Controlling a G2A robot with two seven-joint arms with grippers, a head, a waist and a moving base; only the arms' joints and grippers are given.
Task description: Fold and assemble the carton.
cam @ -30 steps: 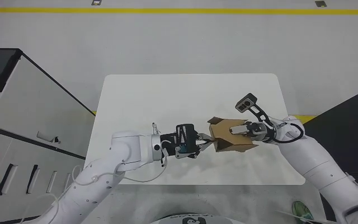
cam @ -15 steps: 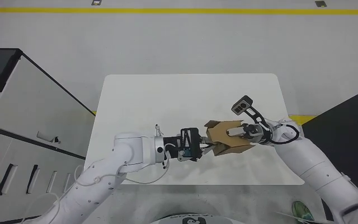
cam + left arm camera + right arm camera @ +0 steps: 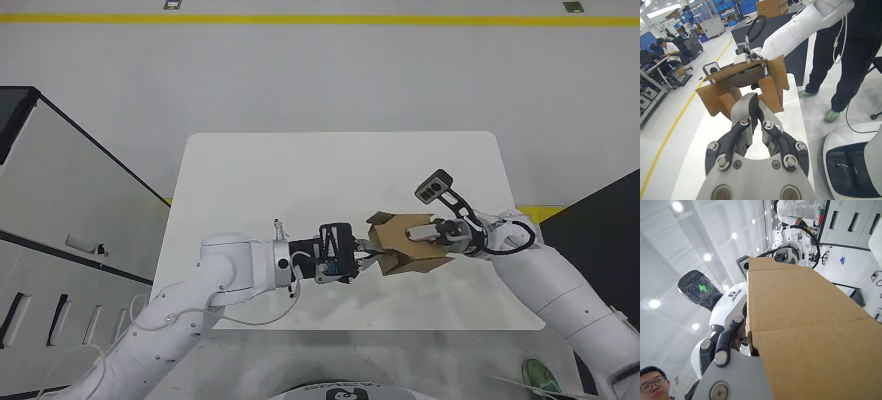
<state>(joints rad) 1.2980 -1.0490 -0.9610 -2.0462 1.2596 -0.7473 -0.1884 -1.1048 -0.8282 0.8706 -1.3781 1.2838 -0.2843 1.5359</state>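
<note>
vs 0.5 s ago: left arm has backed off a hair from the carton (image 3: 408, 250). A full second ago it sat further back still, and the carton was further toward the right arm's side. Right arm and carton basically unchanged over the last half second.

Left jaws: clenched, pads together or nearly so, nothing visibly between them. Tips sit right at the carton's loose lower flaps (image 3: 770, 94). Can't tell whether they touch a flap edge.

Right jaws: grasping the carton, clamped on its upper panel (image 3: 730, 71) at the end far from the left jaws.

Carton: held up over the table (image 3: 300, 180), between the two sets of jaws, only partly erected. Flaps at the left-jaws end are splayed, not folded in.
</note>
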